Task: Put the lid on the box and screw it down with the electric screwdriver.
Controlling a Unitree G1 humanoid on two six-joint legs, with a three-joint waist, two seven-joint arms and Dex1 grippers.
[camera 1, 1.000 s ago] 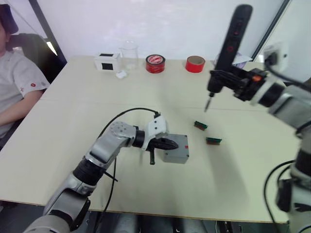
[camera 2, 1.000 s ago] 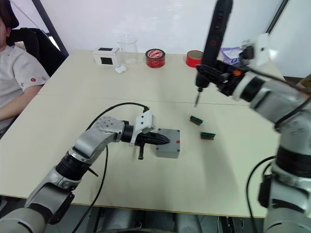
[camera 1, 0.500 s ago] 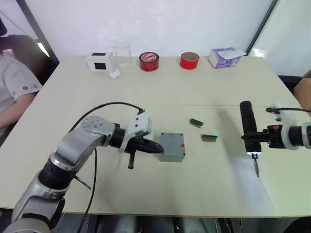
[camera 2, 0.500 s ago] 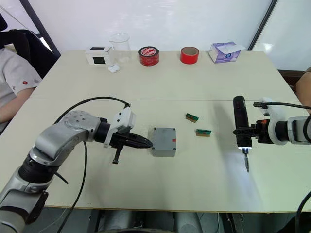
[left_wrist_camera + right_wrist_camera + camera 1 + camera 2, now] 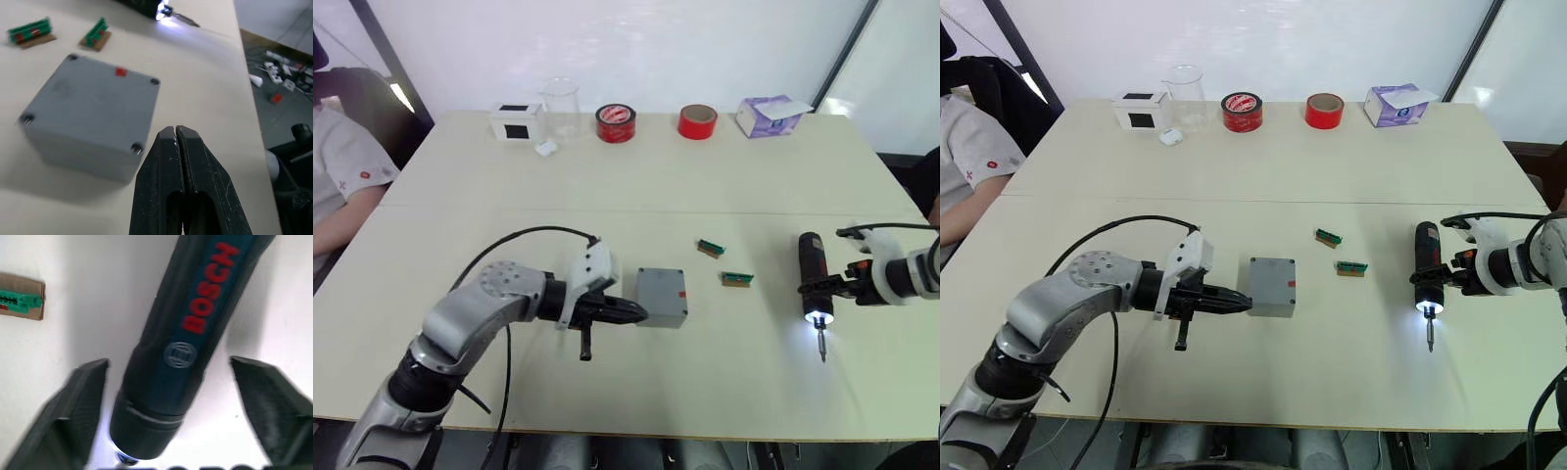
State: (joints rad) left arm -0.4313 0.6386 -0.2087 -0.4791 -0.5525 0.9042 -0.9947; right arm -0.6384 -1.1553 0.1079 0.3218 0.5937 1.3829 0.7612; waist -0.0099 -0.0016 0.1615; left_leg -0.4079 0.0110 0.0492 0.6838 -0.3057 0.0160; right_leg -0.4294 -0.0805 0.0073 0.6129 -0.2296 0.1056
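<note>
The grey lid [image 5: 98,93] with its red spot sits closed on the box [image 5: 83,152], a screw point at each corner. My left gripper [image 5: 175,132] is shut and empty. Its tip hovers above the table right by the box's left side [image 5: 658,315]. The electric screwdriver [image 5: 814,279] lies flat on the table to the right, bit toward me and white light on. My right gripper [image 5: 168,362] is open around the screwdriver's body [image 5: 190,333], a gap on each side, fingers [image 5: 68,416] not touching it.
Two small green parts [image 5: 710,247] [image 5: 737,279] lie between box and screwdriver. Along the far edge stand a white box [image 5: 517,121], a clear beaker [image 5: 560,103], two red tape rolls [image 5: 618,122] [image 5: 697,121] and a purple tissue box [image 5: 771,115]. A person [image 5: 342,176] sits at the left.
The right arm brought the screwdriver down from upright over the table to lying flat on it, and the gripper has opened off it. The left gripper stayed shut beside the box.
</note>
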